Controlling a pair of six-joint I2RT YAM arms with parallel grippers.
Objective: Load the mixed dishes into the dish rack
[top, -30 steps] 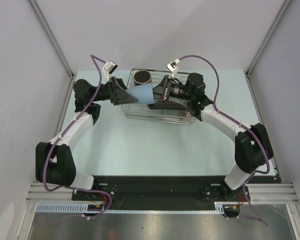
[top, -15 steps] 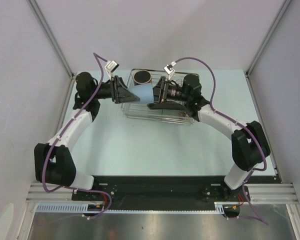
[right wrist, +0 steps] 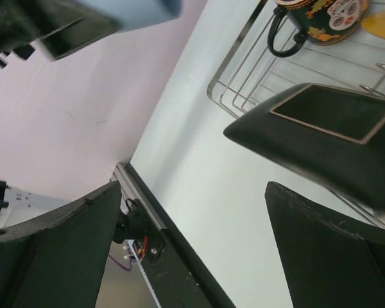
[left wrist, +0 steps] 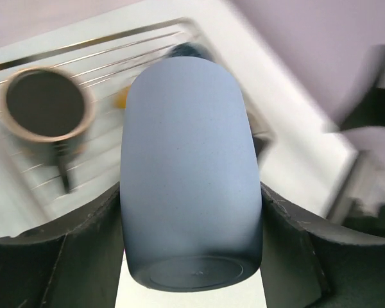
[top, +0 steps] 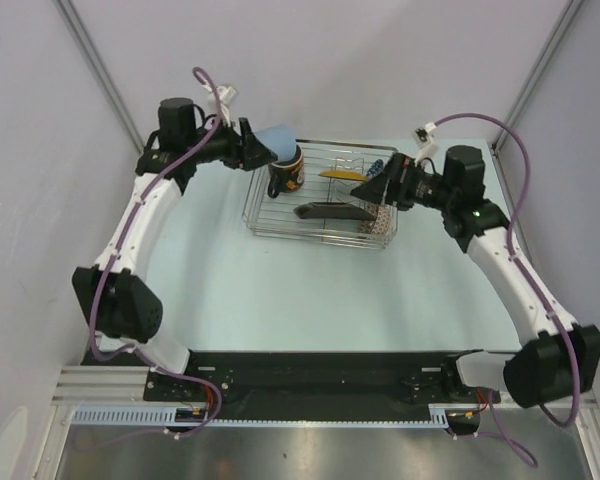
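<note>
My left gripper [top: 258, 152] is shut on the small light-blue cup [top: 276, 138], held in the air above the dish rack's [top: 315, 232] back left corner. In the left wrist view the cup [left wrist: 189, 173] lies lengthwise between both fingers, base toward the camera. Below it the skull-print mug [top: 286, 175] stands in the rack, seen again in the left wrist view [left wrist: 45, 106]. The yellow plate [top: 338, 174] and the dark square plate [top: 332, 211] lean in the rack. My right gripper [top: 368, 190] is open and empty at the rack's right side, its jaws [right wrist: 192, 192] wide apart.
A pale patterned dish edge [top: 380, 222] shows at the rack's right front corner. The right wrist view shows the dark square plate [right wrist: 321, 138], the mug [right wrist: 321, 19], rack wires [right wrist: 244, 70] and the table's black front rail [right wrist: 173, 250]. Enclosure walls stand close behind the rack.
The right gripper opened, let go of the light-blue cup and drew back to the right. The left gripper closed on the cup and carried it back, over the mug.
</note>
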